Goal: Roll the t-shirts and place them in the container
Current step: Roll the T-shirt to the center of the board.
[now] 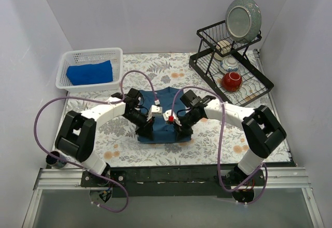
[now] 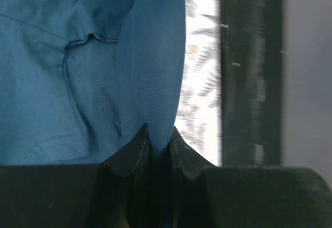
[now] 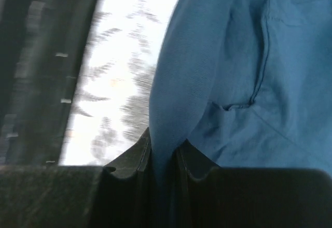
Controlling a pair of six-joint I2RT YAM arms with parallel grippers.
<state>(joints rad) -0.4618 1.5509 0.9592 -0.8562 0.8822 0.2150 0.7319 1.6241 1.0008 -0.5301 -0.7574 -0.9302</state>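
A dark teal-blue t-shirt (image 1: 165, 102) lies folded on the flowered table between the two arms. My left gripper (image 1: 146, 130) is at its near left corner, shut on a raised fold of the t-shirt (image 2: 153, 67). At the near right corner my right gripper (image 1: 181, 131) pinches another fold of the same t-shirt (image 3: 179, 83). Each wrist view shows cloth squeezed between the two black fingers (image 2: 134, 147) (image 3: 136, 155). A brighter royal blue t-shirt (image 1: 90, 73) lies folded in the white mesh basket (image 1: 68, 59) at the back left.
A black wire dish rack (image 1: 207, 62) stands at the back right with a green plate (image 1: 244, 18), a red bowl (image 1: 232, 81) and a small patterned bowl (image 1: 229, 64). White walls close in three sides. The table's dark front rail (image 1: 171, 175) runs below the arms.
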